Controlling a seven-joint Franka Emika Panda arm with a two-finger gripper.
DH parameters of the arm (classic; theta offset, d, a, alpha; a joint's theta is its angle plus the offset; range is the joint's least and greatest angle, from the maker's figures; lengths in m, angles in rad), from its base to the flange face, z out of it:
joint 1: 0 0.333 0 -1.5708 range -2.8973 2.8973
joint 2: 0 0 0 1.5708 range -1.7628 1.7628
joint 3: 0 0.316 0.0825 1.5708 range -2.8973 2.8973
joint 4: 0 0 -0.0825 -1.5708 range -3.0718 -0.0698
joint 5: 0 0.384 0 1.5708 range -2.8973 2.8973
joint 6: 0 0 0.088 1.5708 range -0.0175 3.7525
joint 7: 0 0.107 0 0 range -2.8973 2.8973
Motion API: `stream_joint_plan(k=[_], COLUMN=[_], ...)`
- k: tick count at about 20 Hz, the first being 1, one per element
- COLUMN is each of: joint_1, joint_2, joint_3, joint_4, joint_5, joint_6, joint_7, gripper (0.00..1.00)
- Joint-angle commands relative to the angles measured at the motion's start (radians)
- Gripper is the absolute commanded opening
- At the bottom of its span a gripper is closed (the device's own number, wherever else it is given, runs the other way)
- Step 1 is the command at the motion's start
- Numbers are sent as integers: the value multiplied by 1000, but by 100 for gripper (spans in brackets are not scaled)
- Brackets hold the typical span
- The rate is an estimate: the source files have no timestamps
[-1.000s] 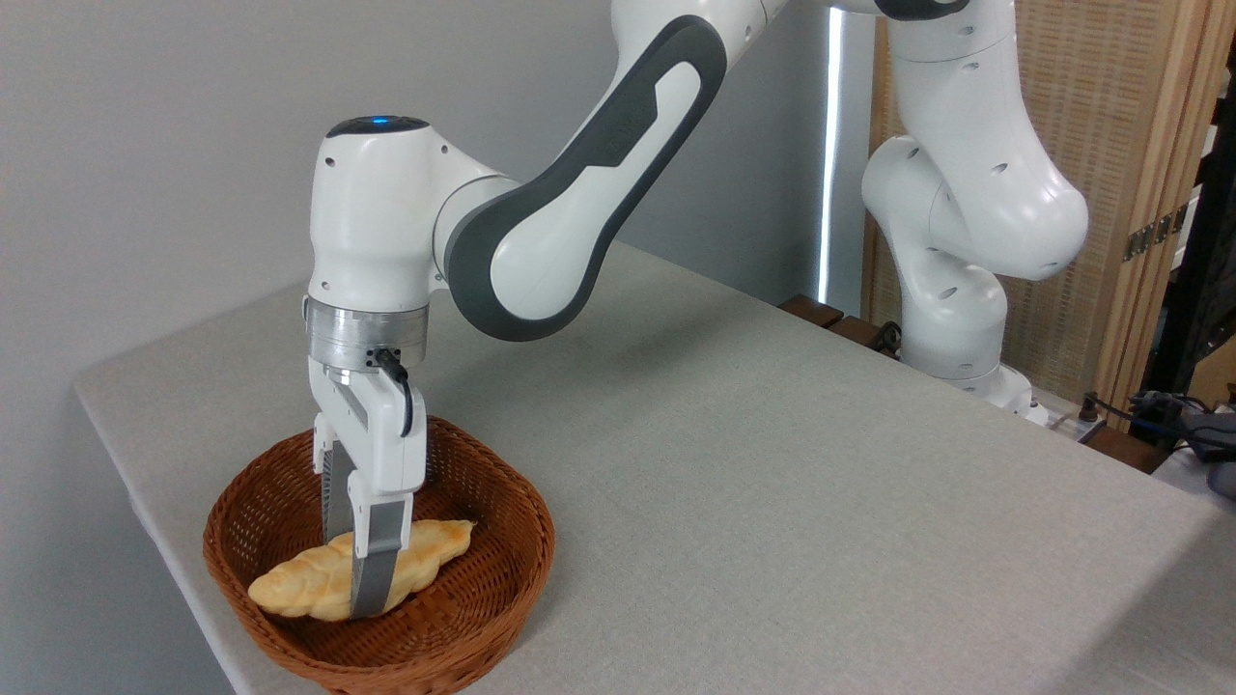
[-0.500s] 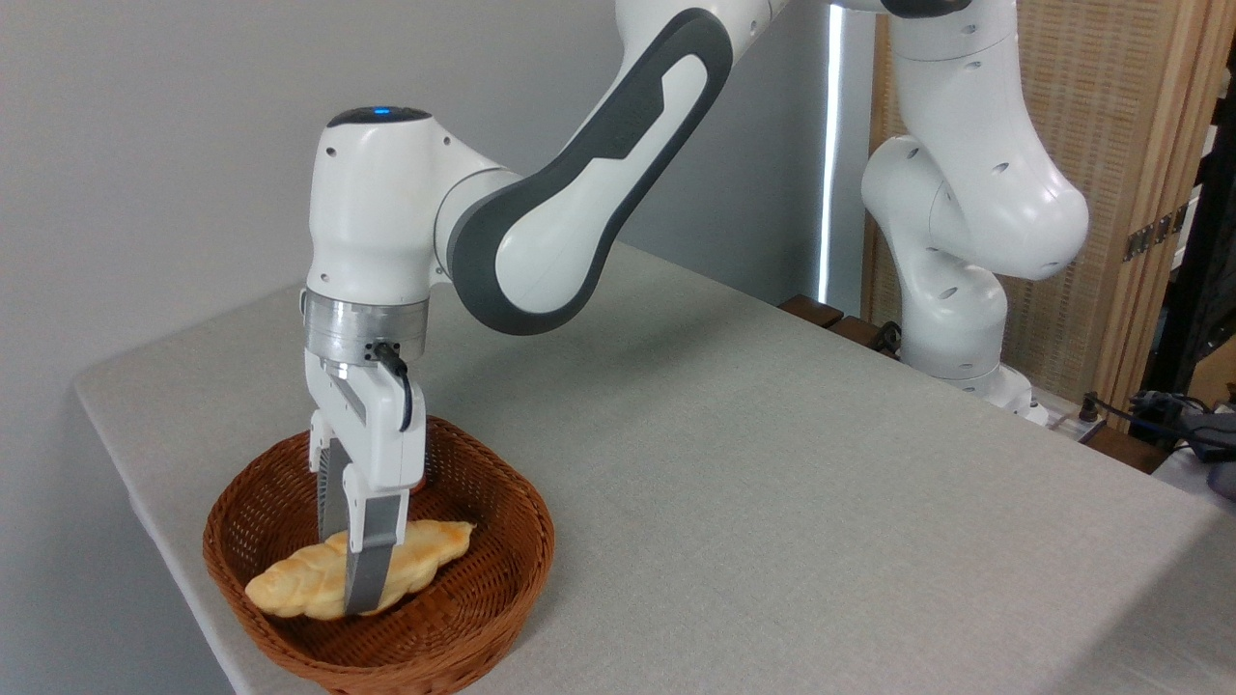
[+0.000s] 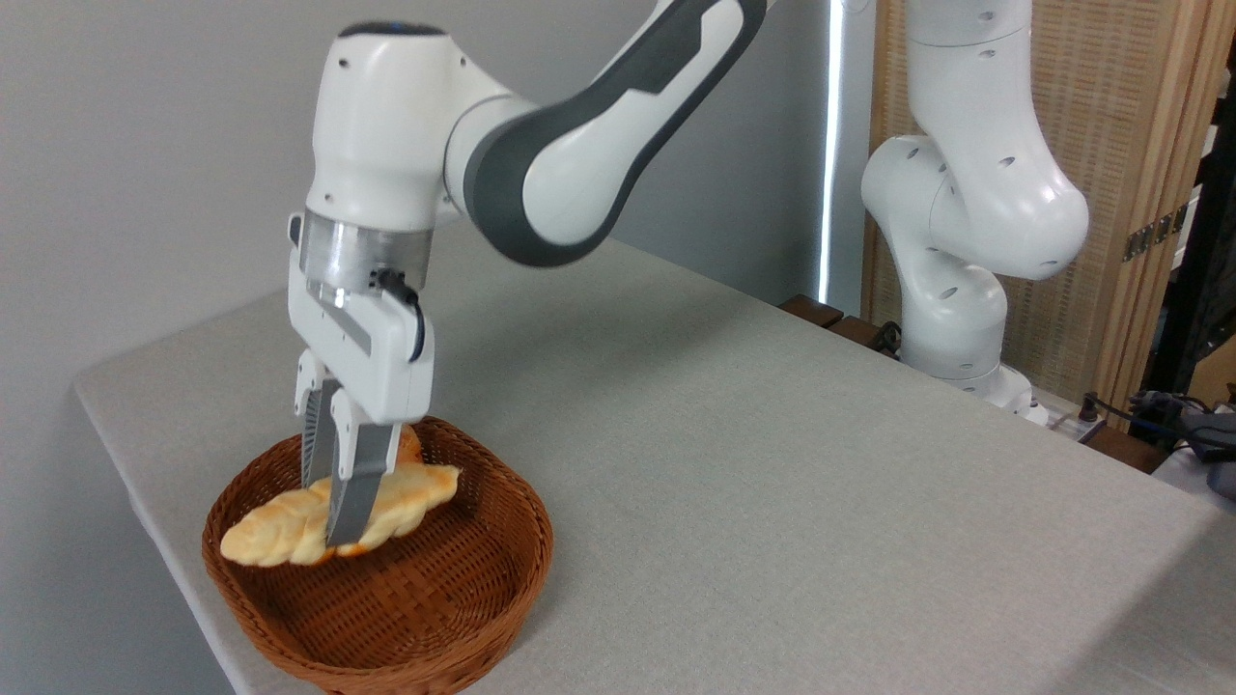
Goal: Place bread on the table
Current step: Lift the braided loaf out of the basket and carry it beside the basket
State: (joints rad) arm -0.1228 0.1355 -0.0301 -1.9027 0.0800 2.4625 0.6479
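- No text, label, brand name, number or sign can be read anywhere in the frame.
- The robot arm point(image 3: 579, 164), running from the upper right to the left of the frame, shows only plain white and dark grey shells with no legible marking.
- The dark items point(image 3: 1193, 430) at the right edge of the frame are too small and blurred to show any lettering.
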Motion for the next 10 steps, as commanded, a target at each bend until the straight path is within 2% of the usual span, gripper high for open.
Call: stream_joint_plan(k=[1, 4, 7, 10], joint_1=[-1, -3, -5, -8], joint_2=[-69, -123, -186, -238], joint_3=[6, 4, 4, 4], joint_4=[-7, -9, -21, -36], joint_5=[-34, -42, -110, -147], joint_6=[-123, -287, -449, -583], joint_7=[6, 6, 10, 7], gripper=[51, 51, 51, 51])
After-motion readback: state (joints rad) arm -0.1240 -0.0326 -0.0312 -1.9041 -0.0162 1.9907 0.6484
